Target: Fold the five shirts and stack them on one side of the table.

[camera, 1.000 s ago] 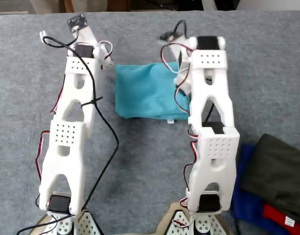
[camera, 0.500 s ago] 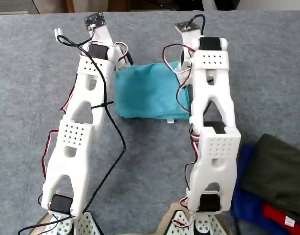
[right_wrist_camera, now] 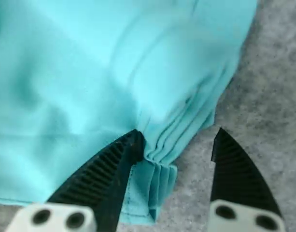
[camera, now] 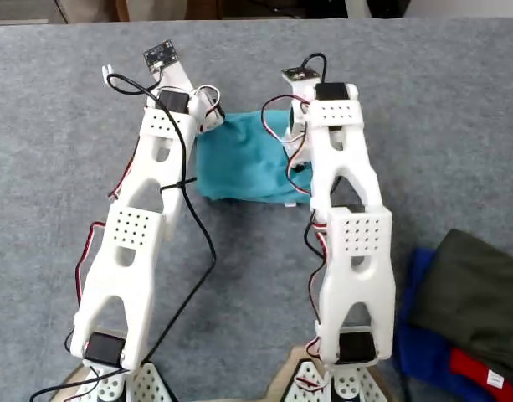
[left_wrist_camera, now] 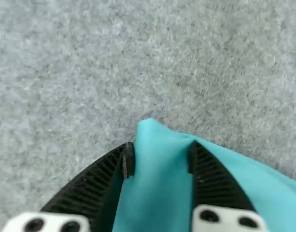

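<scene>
**High view over the grey carpet-textured bench (camera: 47,193).** The white left arm (camera: 126,251) stretches toward 11 o'clock. Its left fingers (left_wrist_camera: 102,181), black and ribbed, stand partly open astride a raised corner of the teal folded cloth shirt (camera: 243,159), with cloth filling the gap between them. The shirt lies at 12 o'clock, between the two wrists. The white right arm (camera: 352,251) points to 12 o'clock along the shirt's 3 o'clock edge. Its right fingers (right_wrist_camera: 106,174) are spread wide, one tip touching the pleated hem and the other over bare bench. At 4 o'clock, well apart from the shirt, lies a pile: a dark olive folded garment (camera: 478,285), with a blue garment (camera: 417,335) and a red garment (camera: 474,373) showing beneath its edges.
</scene>
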Motion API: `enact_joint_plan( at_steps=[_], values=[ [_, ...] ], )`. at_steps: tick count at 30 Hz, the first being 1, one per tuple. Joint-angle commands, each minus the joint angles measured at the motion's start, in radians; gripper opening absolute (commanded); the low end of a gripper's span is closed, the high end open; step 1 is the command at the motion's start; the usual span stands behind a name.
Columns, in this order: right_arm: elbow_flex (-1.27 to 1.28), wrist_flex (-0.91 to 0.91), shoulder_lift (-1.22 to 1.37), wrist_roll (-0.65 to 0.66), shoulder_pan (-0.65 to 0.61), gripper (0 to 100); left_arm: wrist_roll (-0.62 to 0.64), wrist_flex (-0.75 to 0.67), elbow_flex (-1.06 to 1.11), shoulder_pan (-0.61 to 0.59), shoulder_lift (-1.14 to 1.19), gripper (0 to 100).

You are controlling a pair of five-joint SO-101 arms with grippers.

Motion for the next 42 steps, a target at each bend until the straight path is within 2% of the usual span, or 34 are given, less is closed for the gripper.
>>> enact_joint_plan(
  at_steps=[1,6,9,12,18,22,26,35,42],
  values=[
    [-0.019,-0.006,0.004,0.003,-0.016,20.0,0.006,-0.026,-0.02,-0.008,-0.019,14],
    [-0.033,0.058,0.031,0.005,-0.016,11.2,0.006,-0.026,-0.023,-0.008,-0.019,9],
    [-0.101,0.121,0.076,0.032,-0.016,7.8,0.006,-0.026,-0.026,-0.006,-0.019,5],
    [-0.208,0.172,0.134,0.04,-0.016,0.2,0.006,-0.025,-0.026,0.002,-0.022,2],
    [-0.401,0.229,0.229,0.037,-0.008,0.5,0.006,-0.018,-0.029,0.028,-0.03,2],
    [-0.476,0.232,0.226,0.037,0.001,0.5,0.006,0.02,-0.115,0.038,-0.03,2],
    [-0.489,0.232,0.193,0.035,0.005,0.5,0.009,0.018,-0.203,0.041,-0.021,2],
    [-0.501,0.232,0.183,0.035,0.01,0.5,0.006,0.044,-0.221,0.043,-0.031,2],
    [-0.498,0.233,0.044,0.014,0.062,0.5,0.006,0.087,-0.218,0.046,-0.128,2]
  ],
)
